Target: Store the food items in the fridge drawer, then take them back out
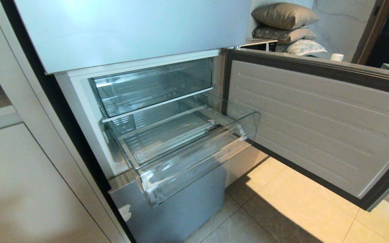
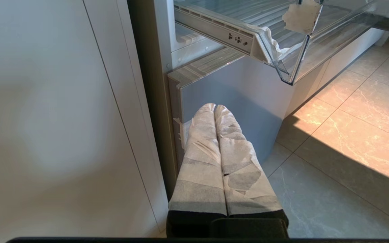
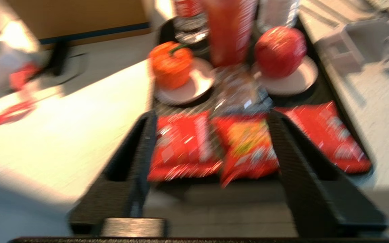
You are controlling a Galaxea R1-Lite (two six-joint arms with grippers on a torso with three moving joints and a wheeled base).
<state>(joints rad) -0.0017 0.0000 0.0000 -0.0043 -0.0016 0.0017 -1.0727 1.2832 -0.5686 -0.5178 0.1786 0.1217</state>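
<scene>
The fridge drawer (image 1: 194, 152) is pulled out, nothing in it. The orange-red pepper (image 3: 171, 64) and round red fruit (image 3: 280, 51) sit on saucers on a black tray (image 3: 319, 98), behind red snack bags (image 3: 184, 145). The right hand (image 3: 211, 148) hovers spread above them; the left hand (image 2: 214, 109) is clenched low by the fridge.

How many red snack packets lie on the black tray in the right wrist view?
3 red snack packets: one beside the left finger of the right hand, one in the middle, one outside its right finger. More may be hidden.
</scene>
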